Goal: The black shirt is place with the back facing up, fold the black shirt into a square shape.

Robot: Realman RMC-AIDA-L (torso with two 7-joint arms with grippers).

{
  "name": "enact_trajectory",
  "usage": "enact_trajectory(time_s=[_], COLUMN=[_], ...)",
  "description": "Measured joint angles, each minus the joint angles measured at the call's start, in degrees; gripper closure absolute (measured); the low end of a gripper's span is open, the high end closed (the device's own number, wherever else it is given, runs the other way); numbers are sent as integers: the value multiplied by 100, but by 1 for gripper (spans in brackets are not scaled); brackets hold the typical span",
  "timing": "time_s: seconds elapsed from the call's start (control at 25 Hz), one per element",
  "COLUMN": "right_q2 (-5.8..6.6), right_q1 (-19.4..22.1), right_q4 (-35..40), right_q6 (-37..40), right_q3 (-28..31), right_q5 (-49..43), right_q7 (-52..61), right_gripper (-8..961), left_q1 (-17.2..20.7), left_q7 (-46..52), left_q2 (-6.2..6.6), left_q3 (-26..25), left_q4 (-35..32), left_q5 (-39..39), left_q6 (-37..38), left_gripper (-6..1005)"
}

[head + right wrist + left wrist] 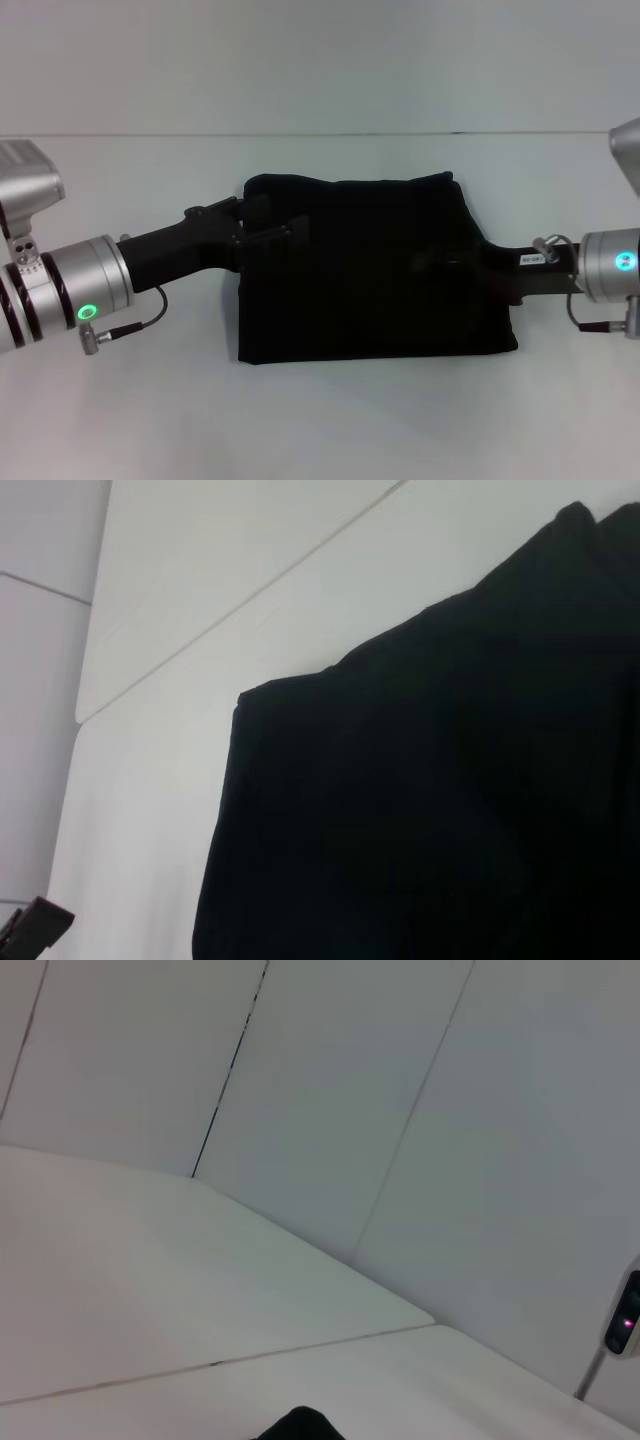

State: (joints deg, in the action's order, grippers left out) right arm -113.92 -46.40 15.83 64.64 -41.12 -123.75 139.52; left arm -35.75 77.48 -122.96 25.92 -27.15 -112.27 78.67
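Note:
The black shirt (370,270) lies on the white table (150,400) as a rough rectangle, plain black side up, with no lettering showing. My left gripper (285,235) reaches in from the left and lies over the shirt's far left corner. From the right, my right gripper (445,262) rests over the shirt's right edge, black against black. In the right wrist view the shirt (430,810) fills most of the picture, one corner outlined against the table. A small black tip (300,1426) shows at the edge of the left wrist view.
The white table (160,760) has a thin seam line running across it and ends at a pale panelled wall (350,1080) at the back. Bare tabletop surrounds the shirt on all sides.

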Motion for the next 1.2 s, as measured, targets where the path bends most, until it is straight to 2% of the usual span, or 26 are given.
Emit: enact_trajectory(time_s=[0.12, 0.4, 0.6, 0.88, 1.2], right_q2=[-90, -158, -179, -173, -31], right_q1=[-25, -83, -51, -13, -18], right_q4=[44, 36, 58, 90, 508], right_q6=[-69, -183, -207, -229, -171], right_q3=[24, 96, 119, 156, 131], right_q5=[8, 23, 122, 301, 372], right_q7=[-31, -4, -54, -393, -584], right_gripper=[103, 102, 189, 494, 810], left_q1=[-11, -29, -36, -54, -97], left_q7=[5, 8, 13, 21, 24], left_q2=[0, 17, 18, 18, 12], left_q3=[1, 1, 1, 1, 1], left_q4=[24, 61, 65, 79, 132], left_q5=[4, 16, 45, 79, 109], left_q6=[-44, -146, -192, -291, -358], left_gripper=[190, 191, 191, 191, 191])
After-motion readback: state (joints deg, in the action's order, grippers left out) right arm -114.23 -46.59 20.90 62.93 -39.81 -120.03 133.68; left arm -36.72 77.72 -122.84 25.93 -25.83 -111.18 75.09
